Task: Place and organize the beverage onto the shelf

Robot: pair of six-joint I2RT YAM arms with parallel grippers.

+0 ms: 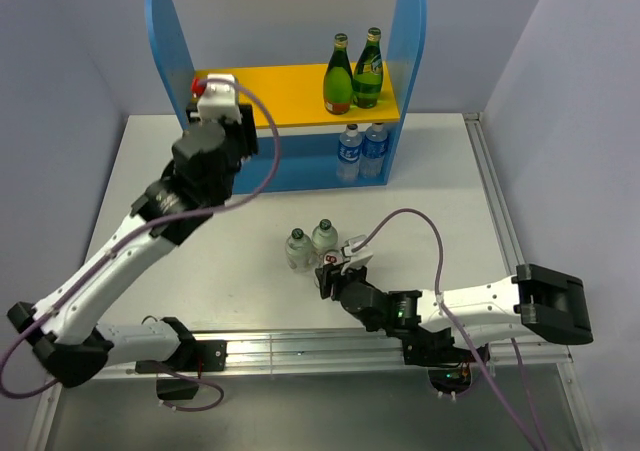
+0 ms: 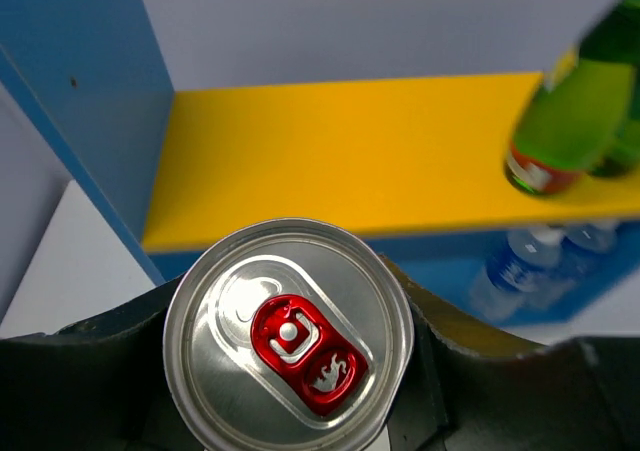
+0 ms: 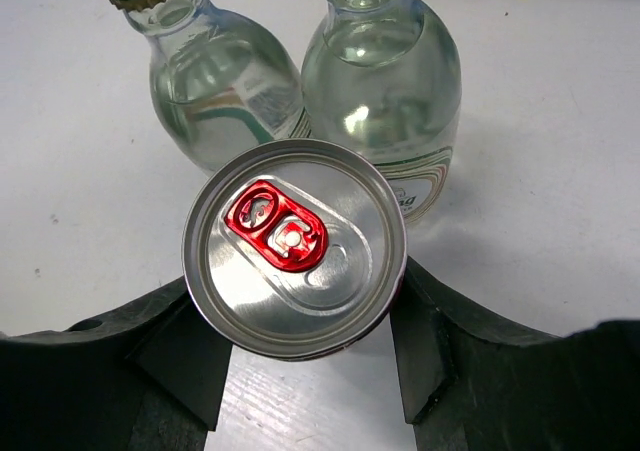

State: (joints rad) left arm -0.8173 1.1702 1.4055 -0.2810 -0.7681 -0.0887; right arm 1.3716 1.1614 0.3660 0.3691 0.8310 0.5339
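The shelf (image 1: pixel 288 93) stands at the back of the table, its yellow top board (image 2: pixel 340 151) between blue side panels. My left gripper (image 1: pixel 210 93) is shut on a silver-topped can with a red tab (image 2: pixel 288 336), held just in front of the board's left end. My right gripper (image 1: pixel 335 269) is low over the table, shut on a second red-tabbed can (image 3: pixel 295 246). That can stands right next to two clear glass bottles (image 3: pixel 215 91) (image 3: pixel 385 81). Two green bottles (image 1: pixel 339 76) (image 1: pixel 369 69) stand on the board's right end.
Two water bottles with blue labels (image 1: pixel 349 151) (image 1: pixel 375 149) stand on the shelf's lower level at the right. The tall blue side panel (image 2: pixel 85 101) rises close to the left of my left gripper. A metal rail (image 1: pixel 492 196) runs along the table's right edge.
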